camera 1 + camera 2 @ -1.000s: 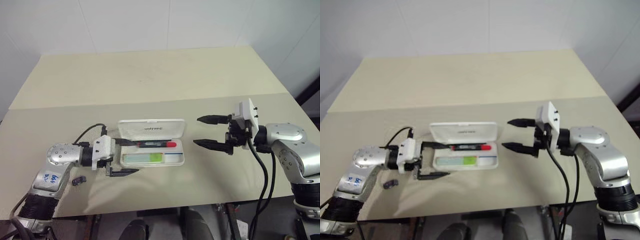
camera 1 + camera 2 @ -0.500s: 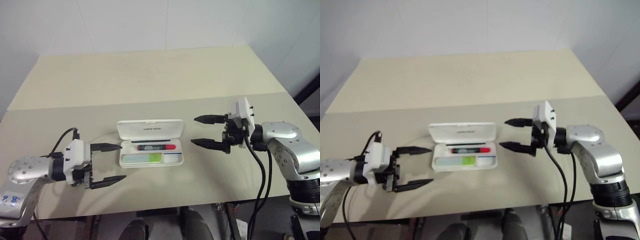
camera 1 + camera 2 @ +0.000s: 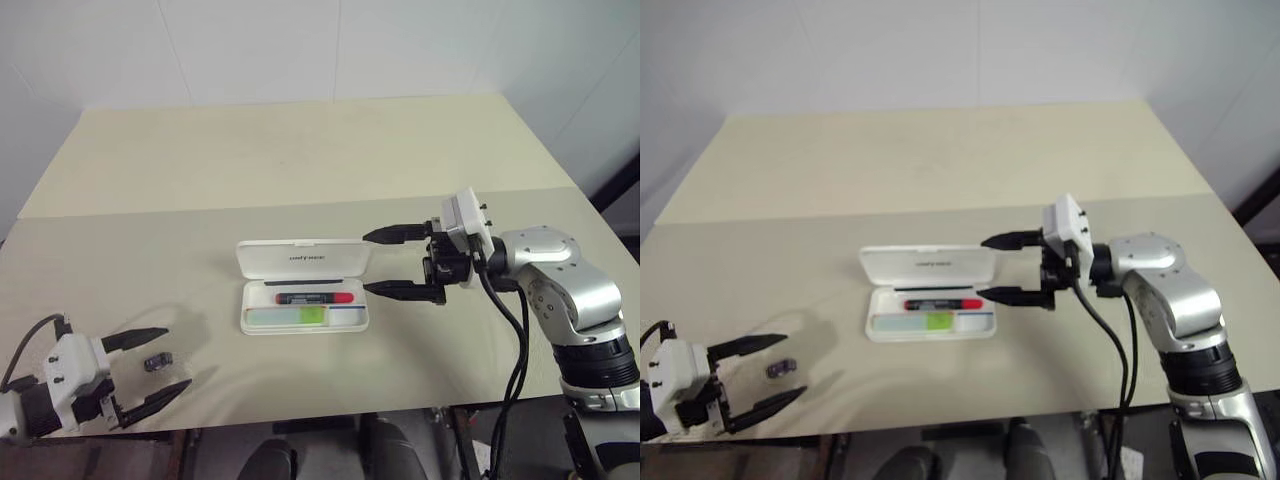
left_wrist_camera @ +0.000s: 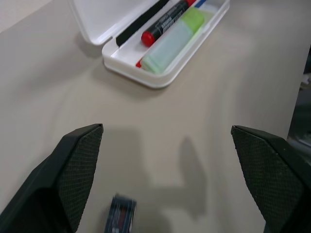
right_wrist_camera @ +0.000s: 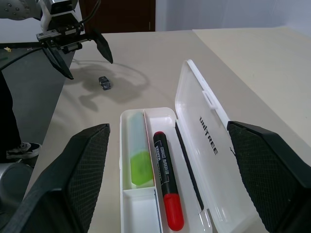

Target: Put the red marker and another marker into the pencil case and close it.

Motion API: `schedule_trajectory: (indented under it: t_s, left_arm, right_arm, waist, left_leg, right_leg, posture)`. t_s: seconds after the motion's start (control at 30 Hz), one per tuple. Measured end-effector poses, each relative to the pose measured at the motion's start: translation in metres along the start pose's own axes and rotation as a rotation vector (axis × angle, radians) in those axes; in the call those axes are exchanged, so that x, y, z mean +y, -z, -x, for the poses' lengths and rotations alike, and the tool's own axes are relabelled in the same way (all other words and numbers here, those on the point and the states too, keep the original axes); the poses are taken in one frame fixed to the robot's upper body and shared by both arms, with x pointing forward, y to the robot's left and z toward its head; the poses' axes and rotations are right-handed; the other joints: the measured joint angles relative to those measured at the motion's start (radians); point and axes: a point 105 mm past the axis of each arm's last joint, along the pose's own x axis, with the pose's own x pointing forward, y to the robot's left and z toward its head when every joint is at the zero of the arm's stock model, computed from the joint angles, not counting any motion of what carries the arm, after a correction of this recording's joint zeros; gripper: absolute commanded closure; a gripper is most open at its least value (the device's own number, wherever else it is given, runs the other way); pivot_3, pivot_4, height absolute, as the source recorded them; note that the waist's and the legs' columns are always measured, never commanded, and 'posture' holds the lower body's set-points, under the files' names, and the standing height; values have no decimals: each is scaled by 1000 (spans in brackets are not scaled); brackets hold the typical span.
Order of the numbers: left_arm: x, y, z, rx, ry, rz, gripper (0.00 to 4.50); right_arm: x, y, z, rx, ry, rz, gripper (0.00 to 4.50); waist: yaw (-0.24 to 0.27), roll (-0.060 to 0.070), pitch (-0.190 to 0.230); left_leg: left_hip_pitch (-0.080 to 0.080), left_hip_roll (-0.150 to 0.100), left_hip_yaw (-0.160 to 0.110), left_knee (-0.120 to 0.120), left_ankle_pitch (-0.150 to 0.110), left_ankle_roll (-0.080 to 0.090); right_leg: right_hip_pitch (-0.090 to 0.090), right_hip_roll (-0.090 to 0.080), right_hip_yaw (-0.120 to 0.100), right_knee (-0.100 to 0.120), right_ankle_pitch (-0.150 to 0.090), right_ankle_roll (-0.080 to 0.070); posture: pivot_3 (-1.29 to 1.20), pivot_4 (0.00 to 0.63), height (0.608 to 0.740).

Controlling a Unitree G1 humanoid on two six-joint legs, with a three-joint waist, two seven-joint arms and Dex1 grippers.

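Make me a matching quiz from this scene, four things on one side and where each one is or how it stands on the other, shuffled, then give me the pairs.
Things:
1. red marker
2. green marker
3. case lid
4. small dark piece

Places or states:
A. bare on the table, between the left gripper's open fingers
B. folded open, standing tilted up behind the tray
C. in the tray's front compartment
D. in the tray's back compartment, next to the lid

Pairs: 1-D, 2-C, 3-B, 4-A

Bare table (image 3: 300,160) around open pencil case (image 3: 304,286)
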Motion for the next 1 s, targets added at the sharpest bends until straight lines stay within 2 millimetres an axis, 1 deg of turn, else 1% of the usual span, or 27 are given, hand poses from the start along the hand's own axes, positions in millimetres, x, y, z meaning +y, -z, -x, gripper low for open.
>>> schedule_trajectory:
  t_s: [0.13, 0.27, 0.37, 0.6, 0.7, 0.83, 1.0]
  left_arm:
    - [0, 14, 10, 45, -23, 1, 27]
    - [6, 28, 17, 76, -58, -2, 27]
    - [10, 37, 18, 89, -79, -2, 27]
    - [19, 47, 11, 90, -109, -3, 27]
    - [24, 51, 6, 85, -125, 8, 27]
    - [24, 58, -1, 89, -114, 35, 27]
    - [25, 60, -6, 78, -107, 43, 27]
  right_arm:
    - [-2, 3, 1, 7, 4, -10, 409]
    - [-2, 3, 0, 4, 8, -8, 409]
    - [-2, 4, 0, 5, 15, -10, 409]
    - [0, 6, 1, 11, 31, -19, 409]
    - [1, 3, 2, 13, 38, -9, 409]
    - [1, 4, 3, 16, 50, -20, 409]
    - [2, 3, 2, 17, 56, -19, 409]
  waist:
    - [-2, 0, 0]
    - [-3, 0, 0]
    - [-3, 0, 0]
    - [-2, 0, 0]
    - [-2, 0, 0]
    - [-4, 0, 0]
    - [0, 0, 0]
  left_leg:
    - [0, 1, 1, 0, -1, 0]
    - [1, 1, 1, 0, -1, 0]
    - [1, 1, 1, 0, -1, 0]
    - [1, 2, 2, 0, -2, 1]
    - [1, 2, 3, 0, -3, 1]
    - [3, 2, 5, 0, -4, 1]
    - [4, 3, 6, 0, -4, 1]
  right_leg:
    - [0, 1, 0, 0, 0, 0]
    - [0, 1, 0, 0, 0, 0]
    - [0, 1, 0, 0, 0, 0]
    - [-1, 1, -1, 0, 0, 0]
    - [-1, 0, -2, 0, 0, 0]
    - [-1, 0, -3, 0, 0, 0]
    - [0, 0, -3, 1, 0, -1]
  posture:
    - [0, 150, 740]
    - [0, 150, 740]
    - [0, 150, 740]
    - [0, 150, 740]
    - [0, 150, 740]
    - [0, 150, 740]
    - [0, 150, 740]
